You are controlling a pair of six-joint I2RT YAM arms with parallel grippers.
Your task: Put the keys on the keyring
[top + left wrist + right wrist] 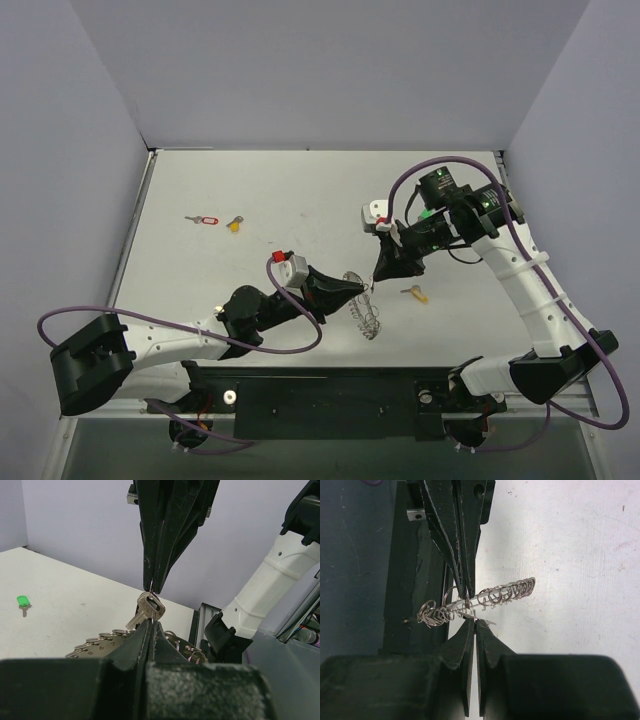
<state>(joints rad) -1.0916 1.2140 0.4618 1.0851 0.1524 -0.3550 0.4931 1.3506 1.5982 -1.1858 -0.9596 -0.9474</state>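
Between the two arms, just ahead of their bases, the left pincer point(464, 591) is closed on the wire of the keyring point(510, 591), holding the coil edge-on. The likely reason is to steady it so a key can be fed on. The right pincer point(152, 586) meets it tip to tip, closed on a thin loop at the head of a silver key point(149, 607). That key hangs from the right fingertips, just above the coil, which suggests a threading attempt is under way.

The left wrist view shows the key's blade and how it dangles. The right wrist view shows only a sliver of the key at its own tips, but it lays the keyring out side-on with its scalloped loops. It also shows where the left fingers bite the ring.

Further out, the overhead view places an orange-yellow key point(416, 294) near the right pincer. A red-tagged key point(205, 220) and a yellow key point(235, 224) lie close together on the far left of the bench point(300, 190). A green-tagged key point(22, 601) shows clearly only from the left wrist.
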